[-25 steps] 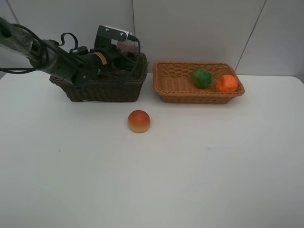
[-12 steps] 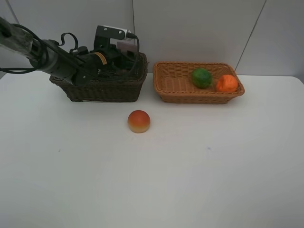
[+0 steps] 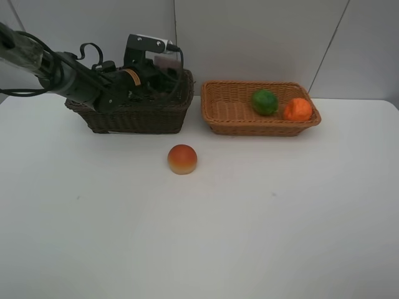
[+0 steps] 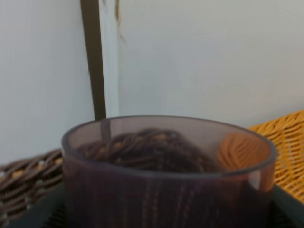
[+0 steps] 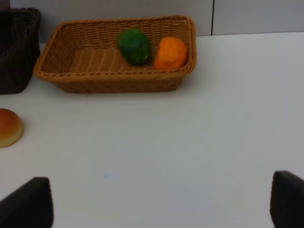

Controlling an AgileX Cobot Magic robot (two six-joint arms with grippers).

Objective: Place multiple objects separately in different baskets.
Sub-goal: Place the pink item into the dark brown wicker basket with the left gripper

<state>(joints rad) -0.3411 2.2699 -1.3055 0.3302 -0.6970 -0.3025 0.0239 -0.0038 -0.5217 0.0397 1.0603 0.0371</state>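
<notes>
**Pink cup held over the dark basket, much of it hidden**

We see the pink cup [image 4: 166,171] filling the lower part of the left wrist view, upright, its rim complete but its base cut off by the frame edge. Through its translucent wall we make out brown weave and an orange patch, both blurred. From the high camera the cup [image 3: 166,62] is only a pale pink patch above the back corner of the dark basket [image 3: 134,118], mostly covered by the left gripper [image 3: 159,68]. We cannot see the fingers in either view; dark shapes flank the cup's lower sides in the wrist view, so the gripper appears closed around the cup. Whether the cup touches the basket floor we cannot tell, and the arm hides the rest of that basket's inside.

Just beside it stands the light basket [image 3: 237,124], with the green fruit [image 3: 265,101] and the orange [image 3: 298,109] next to each other at its right end. The peach [image 3: 182,159] lies on the white table [image 3: 249,224], in front of the gap between the baskets and apart from both.

The right gripper [image 5: 161,204] does not appear in the high view. Its wrist view shows only two dark fingertips [image 5: 26,204] at the lower corners, set wide apart with nothing between them, and the peach cut off at the frame edge.
</notes>
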